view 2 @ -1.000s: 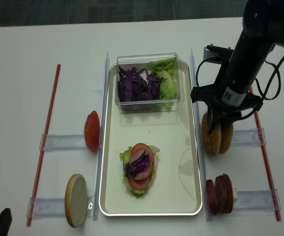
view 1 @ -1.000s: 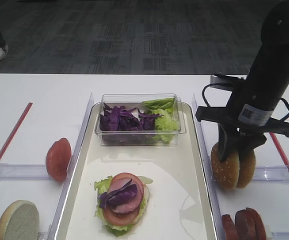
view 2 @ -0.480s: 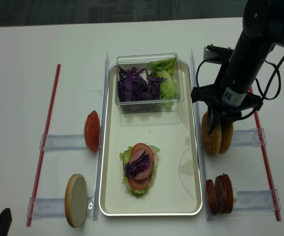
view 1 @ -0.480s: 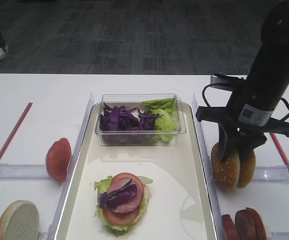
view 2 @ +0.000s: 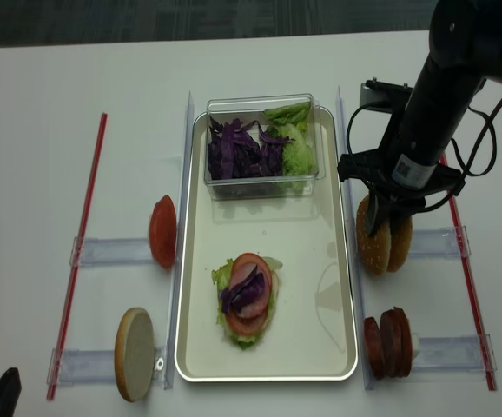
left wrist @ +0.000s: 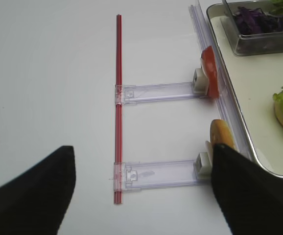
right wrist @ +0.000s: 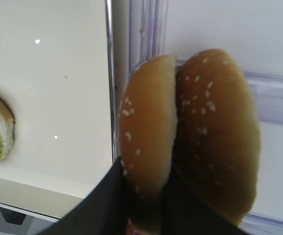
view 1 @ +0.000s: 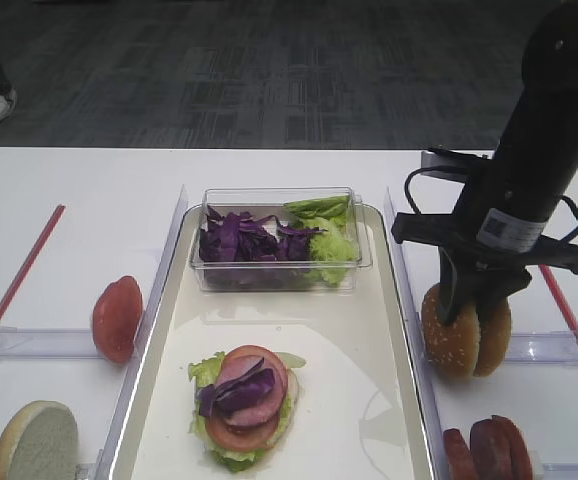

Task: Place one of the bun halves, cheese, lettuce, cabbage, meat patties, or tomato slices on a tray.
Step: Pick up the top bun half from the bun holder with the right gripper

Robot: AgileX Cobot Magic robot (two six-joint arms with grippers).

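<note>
Two sesame-speckled bun halves stand on edge side by side right of the tray (view 1: 369, 330). My right gripper (right wrist: 146, 196) reaches down from above and is shut on the left bun half (right wrist: 149, 132) (view 1: 449, 335) (view 2: 373, 248). One finger lies on its tray-side face and the other sits in the gap against the second bun half (right wrist: 217, 132). On the tray lies a stack (view 1: 244, 400) of lettuce, tomato and purple cabbage. My left gripper (left wrist: 141, 191) hangs open over the bare table at the left, holding nothing.
A clear box (view 1: 274, 240) with cabbage (view 1: 239, 240) and lettuce (view 1: 329, 240) sits at the tray's far end. A tomato slice (view 1: 117, 318) and a pale bun half (view 1: 37, 440) stand left of the tray. Meat patties (view 1: 489, 445) stand at the front right. Red strips and clear rails edge both sides.
Nothing has visibly shifted; the right gripper stays down on the left bun half, and the left gripper has not moved.
</note>
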